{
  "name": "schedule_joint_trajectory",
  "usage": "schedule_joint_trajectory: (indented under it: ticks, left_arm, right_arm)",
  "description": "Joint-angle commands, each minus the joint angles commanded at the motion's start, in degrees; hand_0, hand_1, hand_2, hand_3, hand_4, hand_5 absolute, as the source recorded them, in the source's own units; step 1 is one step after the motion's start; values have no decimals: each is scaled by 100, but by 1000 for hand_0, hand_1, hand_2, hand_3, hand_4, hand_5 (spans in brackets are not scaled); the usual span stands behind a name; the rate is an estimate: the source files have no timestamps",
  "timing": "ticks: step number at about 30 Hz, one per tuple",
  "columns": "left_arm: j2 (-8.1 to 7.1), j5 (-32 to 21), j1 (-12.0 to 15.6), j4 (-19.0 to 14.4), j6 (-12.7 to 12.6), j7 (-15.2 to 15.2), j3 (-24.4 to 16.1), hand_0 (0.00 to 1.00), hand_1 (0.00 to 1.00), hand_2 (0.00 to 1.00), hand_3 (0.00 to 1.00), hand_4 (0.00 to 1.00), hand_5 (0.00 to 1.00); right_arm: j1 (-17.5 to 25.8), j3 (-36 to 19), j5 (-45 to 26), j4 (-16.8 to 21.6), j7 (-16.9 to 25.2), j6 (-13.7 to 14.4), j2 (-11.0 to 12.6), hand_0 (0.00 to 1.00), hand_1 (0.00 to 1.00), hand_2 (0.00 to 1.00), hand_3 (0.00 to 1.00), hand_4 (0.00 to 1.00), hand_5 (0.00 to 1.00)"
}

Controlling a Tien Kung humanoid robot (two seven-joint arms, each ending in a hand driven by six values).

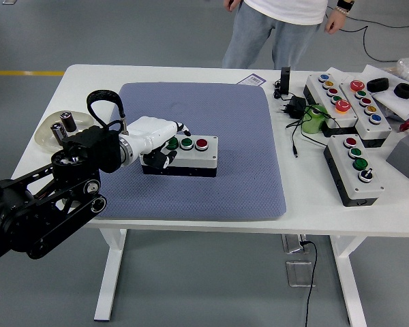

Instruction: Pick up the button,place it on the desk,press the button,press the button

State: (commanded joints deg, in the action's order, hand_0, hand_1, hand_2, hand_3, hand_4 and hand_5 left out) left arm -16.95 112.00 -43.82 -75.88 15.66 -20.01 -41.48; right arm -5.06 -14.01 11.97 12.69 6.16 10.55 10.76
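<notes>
Seen from the head camera, the robot's left hand (157, 138) sits at the left end of the button box (189, 156), a small white-topped, dark-sided unit with three buttons in a row: a green button (172, 143) nearest the hand, a middle button (186, 144), and a red button (202, 144) on the right. The box rests flat on the blue-grey mat (204, 129) covering the middle of the white table (88, 82), so the picking and placing appear done and the pressing stage looks to be in hand. The white hand is loosely curled with nothing in its grasp; its fingertips hang at the box's left edge, close beside the green button, though whether one actually touches the cap cannot be told from this angle. The right hand is out of view.

At the table's far side a person (279, 30) stands with arms down, touching nothing. Several larger button boxes (354, 163) and a tangle of black cable (293, 109) lie well apart to the right; a clear dish (54, 133) holding small cylinders sits just left of the mat.

Judging from this, the next move calls for one fingertip to be lined up over a button cap and pushed straight down without sliding the box along the mat.
</notes>
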Motion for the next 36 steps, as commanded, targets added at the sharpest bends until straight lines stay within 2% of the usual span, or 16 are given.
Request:
schedule_joint_trajectory:
  ticks: [12, 26, 30, 36]
  left_arm:
    - [-3, -19, -2, 169, 58, 7, 88, 57, 2, 29, 839, 485, 2]
    - [-35, -73, 1, 272, 302, -24, 188, 59, 2, 30, 837, 489, 2]
    - [-46, -55, 3, 232, 264, -15, 80, 59, 2, 30, 837, 489, 2]
    - [-56, 40, 67, 41, 177, -17, -314, 59, 2, 30, 831, 489, 2]
  right_arm:
    - [6, -14, 17, 2, 5, -2, 0, 730, 696, 744, 691, 450, 294]
    - [-9, 35, -26, -19, 7, 1, -14, 730, 696, 744, 690, 450, 295]
    - [0, 99, -74, -29, 9, 6, -28, 730, 696, 744, 690, 450, 295]
    - [2, 88, -56, -24, 12, 4, -24, 730, 696, 745, 690, 449, 294]
